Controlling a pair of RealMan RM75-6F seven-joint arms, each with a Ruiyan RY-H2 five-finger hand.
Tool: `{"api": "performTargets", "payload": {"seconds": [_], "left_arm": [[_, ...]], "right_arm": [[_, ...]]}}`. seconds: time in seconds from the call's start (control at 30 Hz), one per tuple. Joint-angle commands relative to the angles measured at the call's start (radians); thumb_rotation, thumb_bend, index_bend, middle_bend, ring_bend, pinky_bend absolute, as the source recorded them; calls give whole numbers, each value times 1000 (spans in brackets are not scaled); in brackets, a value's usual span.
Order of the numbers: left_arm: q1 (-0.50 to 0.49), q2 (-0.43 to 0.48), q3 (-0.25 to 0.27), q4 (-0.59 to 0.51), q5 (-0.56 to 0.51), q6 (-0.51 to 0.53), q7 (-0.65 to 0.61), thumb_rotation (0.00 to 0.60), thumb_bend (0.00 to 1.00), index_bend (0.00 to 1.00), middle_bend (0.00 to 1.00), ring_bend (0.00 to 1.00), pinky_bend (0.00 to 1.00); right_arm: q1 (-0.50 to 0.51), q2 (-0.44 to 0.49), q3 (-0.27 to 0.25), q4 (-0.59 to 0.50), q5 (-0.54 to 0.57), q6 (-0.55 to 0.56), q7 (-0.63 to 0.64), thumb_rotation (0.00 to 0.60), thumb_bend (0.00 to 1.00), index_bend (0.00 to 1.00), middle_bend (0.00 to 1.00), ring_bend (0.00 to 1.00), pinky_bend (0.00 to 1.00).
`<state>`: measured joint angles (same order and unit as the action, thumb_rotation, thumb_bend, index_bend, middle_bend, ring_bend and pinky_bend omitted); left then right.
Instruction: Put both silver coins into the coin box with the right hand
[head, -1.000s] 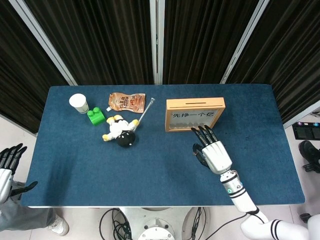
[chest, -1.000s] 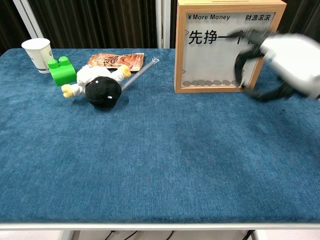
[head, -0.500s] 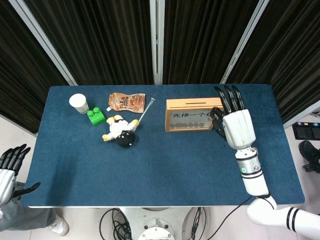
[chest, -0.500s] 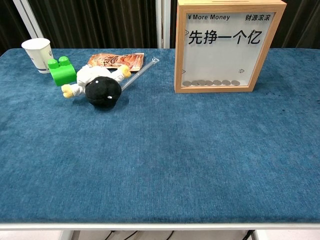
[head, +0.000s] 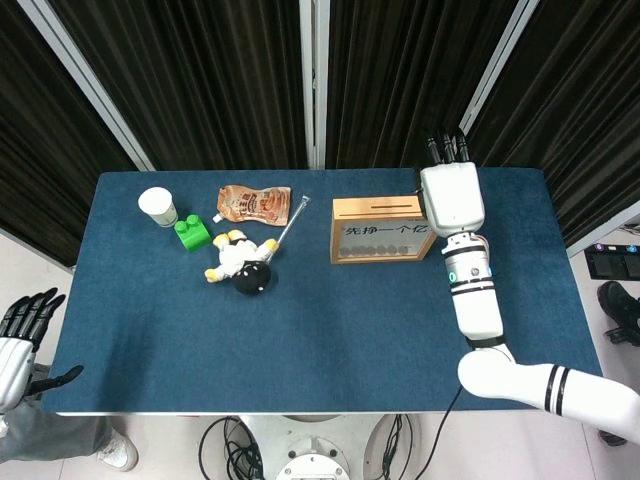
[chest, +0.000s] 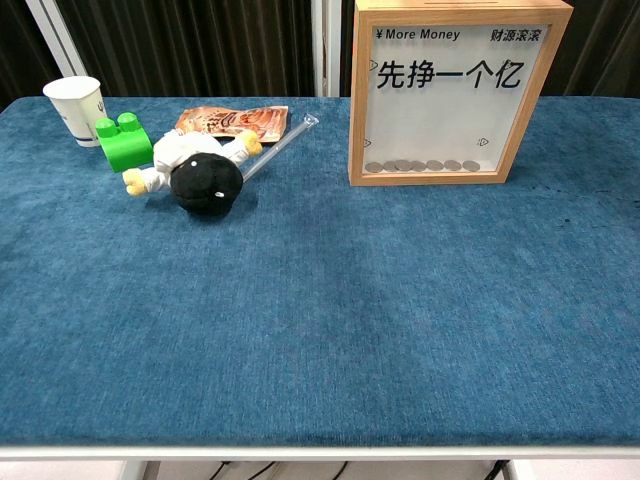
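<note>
The wooden coin box stands upright at the back right of the blue table, with a slot along its top edge. Behind its clear front, a row of several silver coins lies at the bottom. My right hand is raised over the box's right end, back toward the head camera, fingers pointing away. Its palm and thumb are hidden, so any coin in it cannot be seen. No loose coin shows on the cloth. My left hand hangs off the table's near left corner, fingers spread and holding nothing. Neither hand shows in the chest view.
At the back left are a white paper cup, a green block, an orange pouch, a clear straw and a plush toy with a black head. Dark curtains stand behind the table.
My right hand has risen from in the air in front of the box to above the box's right end, leaving the chest view. The left hand has barely shifted.
</note>
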<state>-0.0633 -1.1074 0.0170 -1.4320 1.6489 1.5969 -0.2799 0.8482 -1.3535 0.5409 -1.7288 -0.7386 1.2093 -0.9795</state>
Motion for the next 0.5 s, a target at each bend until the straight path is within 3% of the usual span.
{"api": "performTargets", "payload": {"seconds": [0.03, 0.5], "left_arm": [[0, 1, 0, 0, -1, -1, 0, 600, 58, 57, 7, 0, 0], [-1, 2, -5, 14, -8, 5, -29, 600, 58, 56, 7, 0, 0]], "right_arm": [[130, -12, 9, -19, 218, 28, -194, 600, 379, 759, 77, 0, 0], [219, -44, -73, 38, 367, 74, -223, 600, 379, 758, 66, 0, 0]]}}
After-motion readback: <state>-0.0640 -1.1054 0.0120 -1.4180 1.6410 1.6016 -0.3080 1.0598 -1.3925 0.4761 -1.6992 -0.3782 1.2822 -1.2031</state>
